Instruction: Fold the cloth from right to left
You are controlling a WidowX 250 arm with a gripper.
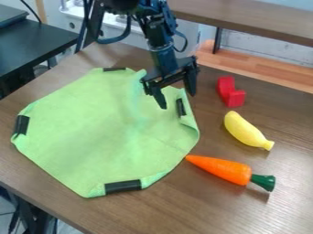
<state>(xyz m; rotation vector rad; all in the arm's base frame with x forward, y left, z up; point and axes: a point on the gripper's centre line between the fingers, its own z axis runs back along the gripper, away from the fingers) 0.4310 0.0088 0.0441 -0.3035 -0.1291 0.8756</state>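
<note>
The gripper (177, 98) hangs over the upper right part of the green cloth (92, 132), its two fingers spread apart with nothing held between them. One finger is above the cloth, and the other is near its right edge, just above a black strip (181, 107). The cloth lies spread on the table, its corners turned in, with more black strips at the top, left and bottom. Whether the fingertips touch the cloth, I cannot tell.
To the right of the cloth are a red block (230, 93), a yellow banana (245, 130) and an orange carrot (224, 169), whose tip is by the cloth's lower right edge. A black table (36, 43) stands at the upper left.
</note>
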